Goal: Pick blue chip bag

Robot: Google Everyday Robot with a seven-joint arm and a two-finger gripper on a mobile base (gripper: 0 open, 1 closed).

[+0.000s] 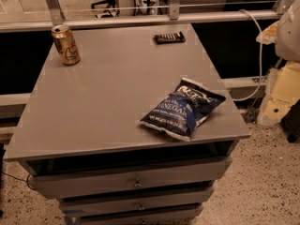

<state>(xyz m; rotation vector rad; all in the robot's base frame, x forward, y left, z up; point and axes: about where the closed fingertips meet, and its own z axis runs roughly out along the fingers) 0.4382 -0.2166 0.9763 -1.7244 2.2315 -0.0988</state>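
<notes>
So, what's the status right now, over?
Pincer at far right, beside the cabinet. Blue chip bag lying near front-right corner, untouched. Nothing between them; gold can far back left.

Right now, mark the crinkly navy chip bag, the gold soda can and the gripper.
crinkly navy chip bag (182,109), camera view, on its printed middle.
gold soda can (66,46), camera view, on its side wall.
gripper: not in the camera view, so no point.

Tool out of frame; pale shape cropped at right edge.
</notes>
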